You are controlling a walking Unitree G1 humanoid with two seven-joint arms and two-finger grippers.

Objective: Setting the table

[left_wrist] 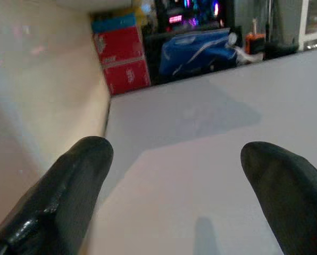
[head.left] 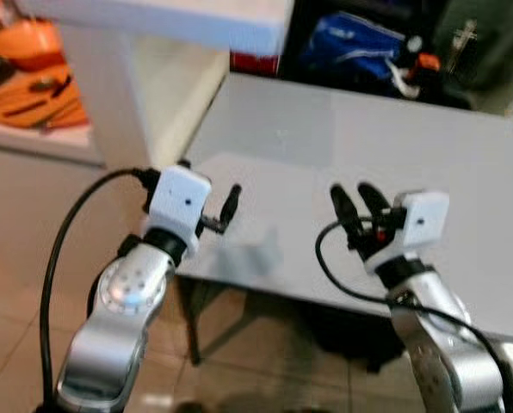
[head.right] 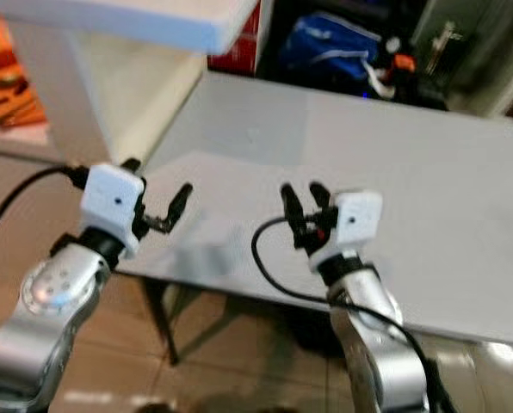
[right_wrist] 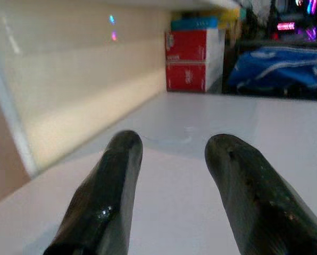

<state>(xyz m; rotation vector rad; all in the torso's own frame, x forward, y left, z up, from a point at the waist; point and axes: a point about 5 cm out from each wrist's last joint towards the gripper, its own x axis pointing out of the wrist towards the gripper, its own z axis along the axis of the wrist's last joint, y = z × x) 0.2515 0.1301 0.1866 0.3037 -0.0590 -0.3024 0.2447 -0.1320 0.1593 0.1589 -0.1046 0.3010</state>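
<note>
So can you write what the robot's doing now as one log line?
task: setting table | left gripper: open, empty, over table edge | right gripper: open, empty, above table

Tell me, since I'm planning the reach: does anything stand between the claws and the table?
Nothing visible does. The left claw and right claw, both open, hover at the near edge of the table.

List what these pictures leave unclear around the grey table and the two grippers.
- Orange things, left eye view: blurred and cut by the frame edge; what they are cannot be told.
- Blue bag beyond the table: contents hidden, surroundings dark.
- Red boxes, right wrist view: print too small to read.
- Left gripper, head views: motion blur smears its fingers; the left wrist view shows them apart.
- Right gripper: fingers apart, nothing held.
</note>
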